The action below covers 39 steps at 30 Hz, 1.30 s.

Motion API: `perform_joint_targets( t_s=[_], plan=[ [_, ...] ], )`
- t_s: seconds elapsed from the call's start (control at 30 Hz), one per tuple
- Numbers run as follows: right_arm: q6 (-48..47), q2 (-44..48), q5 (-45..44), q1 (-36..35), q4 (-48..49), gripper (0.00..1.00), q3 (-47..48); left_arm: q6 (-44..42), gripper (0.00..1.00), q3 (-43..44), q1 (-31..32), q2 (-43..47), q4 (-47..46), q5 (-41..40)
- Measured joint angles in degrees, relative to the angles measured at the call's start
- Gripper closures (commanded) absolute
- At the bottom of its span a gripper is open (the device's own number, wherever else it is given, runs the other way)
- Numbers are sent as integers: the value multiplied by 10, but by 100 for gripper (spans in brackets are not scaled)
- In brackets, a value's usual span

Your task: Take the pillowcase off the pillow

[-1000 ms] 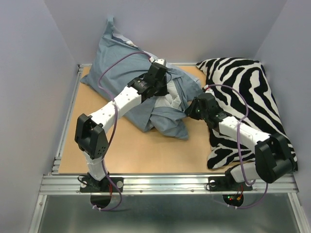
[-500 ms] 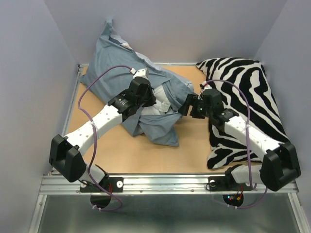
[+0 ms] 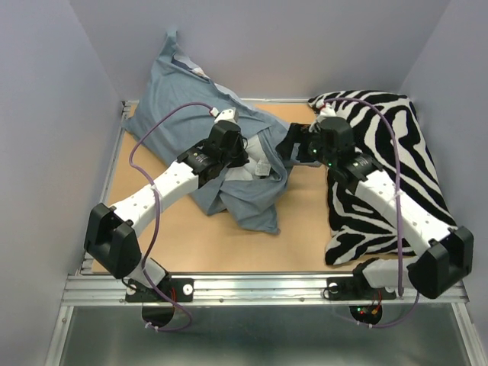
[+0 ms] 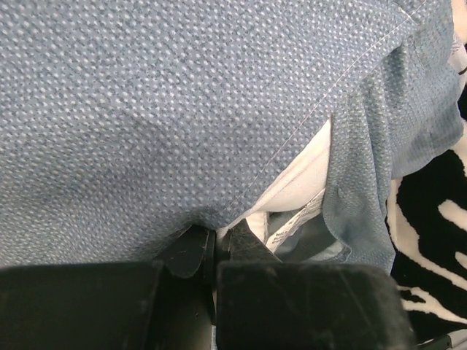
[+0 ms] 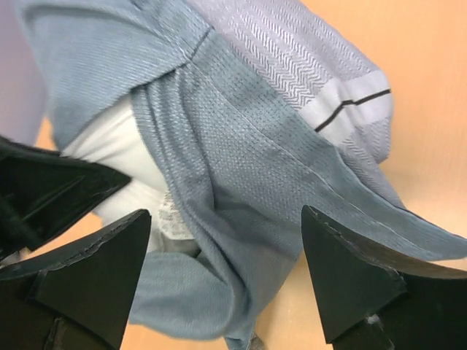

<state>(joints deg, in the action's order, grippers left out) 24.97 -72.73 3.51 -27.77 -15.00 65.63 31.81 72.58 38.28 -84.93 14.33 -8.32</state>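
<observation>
Blue-grey cloth fills both wrist views. The pillowcase (image 3: 183, 99) sits at the back left of the table (image 3: 229, 244), its top corner propped against the wall, with the pillow (image 4: 303, 179) mostly inside it. White shows only at the mouth, which faces the zebra cushion (image 3: 389, 137).

The left gripper (image 4: 217, 232) has its jaws closed on the case hem right at the opening, the stitched edge running down into the tips. I can't tell how much cloth is actually in the pinch (could be one layer, could be a fold).

The right gripper (image 5: 225, 219) has its jaws spread wide, empty, hovering over the loose flap at the mouth, close beside the left one. It touches nothing that I can see.

My read: we're early in the strip-off step. The case edge is secured on one side and the pillow is not yet gripped.

Next move as I see it:
- The right gripper goes past the blue flap and closes on the white stuffing, not the case.
- Then the arms pull apart, left dragging the case back, right holding the pillow.

Risk: the right gripper catches the flap instead, and both arms just tug the same cloth.
</observation>
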Motion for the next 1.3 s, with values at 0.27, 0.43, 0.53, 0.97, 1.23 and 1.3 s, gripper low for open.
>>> perform_joint_targets(
  t_s=[0.27, 0.43, 0.53, 0.97, 1.23, 1.3],
  plan=[
    [-16, -87, -65, -52, -29, 10, 25, 0, 100, 5, 0, -2, 0, -2],
    [-16, -91, -109, -75, -36, 31, 29, -2, 100, 5, 3, -2, 0, -2],
    [-13, -106, -159, -76, -43, 65, 43, -7, 100, 5, 7, -2, 0, -7],
    [17, -155, -266, 28, -115, 91, 142, -8, 100, -69, 27, 70, -33, -15],
    [49, -181, -183, 73, -130, 93, 142, -2, 100, -100, 34, 148, -41, 0],
    [57, -198, -159, 75, -125, 93, 142, -2, 100, -100, 34, 154, -30, -2]
  ],
)
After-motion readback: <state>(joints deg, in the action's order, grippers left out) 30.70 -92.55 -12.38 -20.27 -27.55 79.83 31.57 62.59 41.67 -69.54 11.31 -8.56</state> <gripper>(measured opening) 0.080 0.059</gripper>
